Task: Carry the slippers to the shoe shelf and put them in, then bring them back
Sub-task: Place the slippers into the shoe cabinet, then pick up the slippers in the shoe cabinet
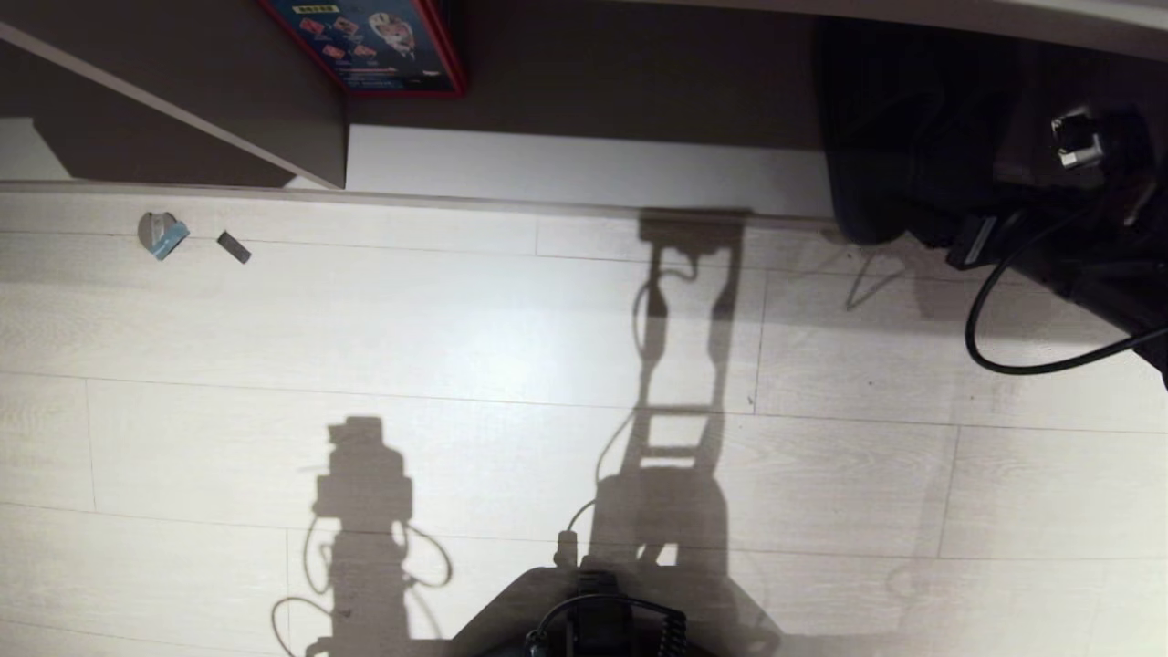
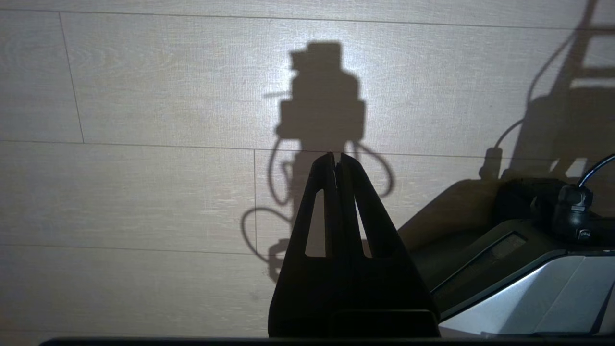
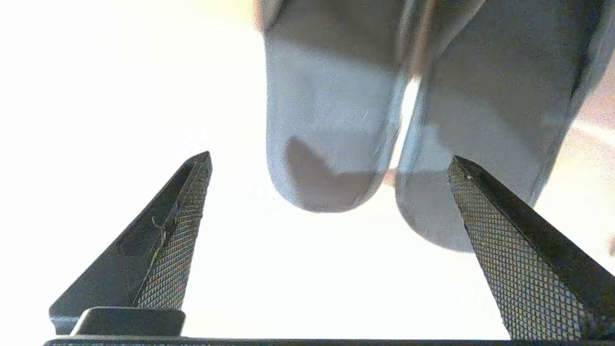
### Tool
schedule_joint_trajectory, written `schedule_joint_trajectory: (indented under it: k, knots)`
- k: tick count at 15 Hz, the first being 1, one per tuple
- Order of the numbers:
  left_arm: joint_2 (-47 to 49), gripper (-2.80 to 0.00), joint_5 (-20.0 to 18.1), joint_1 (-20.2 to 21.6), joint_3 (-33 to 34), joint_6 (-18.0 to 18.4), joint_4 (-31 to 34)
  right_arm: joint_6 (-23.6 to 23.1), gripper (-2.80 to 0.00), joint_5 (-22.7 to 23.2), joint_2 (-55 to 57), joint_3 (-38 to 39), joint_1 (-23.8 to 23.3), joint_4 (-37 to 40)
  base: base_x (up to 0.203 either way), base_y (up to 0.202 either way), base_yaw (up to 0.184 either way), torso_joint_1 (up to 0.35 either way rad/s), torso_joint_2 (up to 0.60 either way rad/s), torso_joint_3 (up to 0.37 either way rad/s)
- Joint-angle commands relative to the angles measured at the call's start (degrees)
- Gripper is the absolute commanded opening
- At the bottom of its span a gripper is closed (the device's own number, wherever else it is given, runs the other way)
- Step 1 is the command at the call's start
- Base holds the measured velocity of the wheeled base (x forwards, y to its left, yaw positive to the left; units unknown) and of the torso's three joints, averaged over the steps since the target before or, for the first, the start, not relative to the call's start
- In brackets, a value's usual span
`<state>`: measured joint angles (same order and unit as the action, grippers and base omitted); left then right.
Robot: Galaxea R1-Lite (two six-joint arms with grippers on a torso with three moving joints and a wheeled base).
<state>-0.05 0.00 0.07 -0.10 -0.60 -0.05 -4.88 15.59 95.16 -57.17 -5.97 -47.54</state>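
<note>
Hovering spread wide and empty, the right hand (image 3: 329, 163) faces the slippers (image 3: 336, 120) at twelve o'clock; next likely closes on them. Left hand (image 2: 336, 158) idles clenched.

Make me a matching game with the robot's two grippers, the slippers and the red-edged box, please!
Things:
1. left gripper
2. right gripper
3. slippers
4. red-edged box

States:
a. side by side on a pale board
b. fingers spread wide
c. inside the bench, far left
d. fingers together over the floor

Pairs: 1-d, 2-b, 3-a, 4-c
</note>
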Motion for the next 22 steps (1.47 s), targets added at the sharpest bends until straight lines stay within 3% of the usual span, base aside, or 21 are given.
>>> schedule_joint_trajectory:
  k: [1, 5, 11, 19, 21, 22]
  knots:
    - [0.05, -2.80, 0.00, 0.01, 0.01, -0.02, -0.04, 0.01, -2.80, 0.37, -6.40, 4.77, 0.07, -0.39, 0.000, 0.000, 0.000, 0.000, 0.00, 0.000]
    - [0.05, -2.80, 0.00, 0.01, 0.03, -0.02, -0.04, 0.07, -2.80, 1.48, -18.68, 13.22, 0.08, 0.50, 0.000, 0.000, 0.000, 0.000, 0.00, 0.000]
    - [0.05, -2.80, 0.00, 0.01, 0.01, -0.02, -0.04, -0.04, -2.80, 6.96, -42.83, 31.78, 0.08, 5.59, 0.000, 0.000, 0.000, 0.000, 0.00, 0.000]
    - [0.05, -2.80, 0.00, 0.01, 0.01, -0.02, -0.04, 0.00, -2.80, 18.48, -74.83, 43.93, 1.43, 27.18, 0.000, 0.000, 0.000, 0.000, 0.00, 0.000]
    - [0.05, -2.80, 0.00, 0.01, 0.01, -0.02, -0.04, -0.35, -2.80, 17.34, -80.41, 48.01, 2.29, 30.85, 0.000, 0.000, 0.000, 0.000, 0.00, 0.000]
    - [0.05, -2.80, 0.00, 0.01, 0.01, -0.02, -0.04, -1.15, -2.80, 13.24, -81.06, 51.71, 2.50, 31.46, 0.000, 0.000, 0.000, 0.000, 0.00, 0.000]
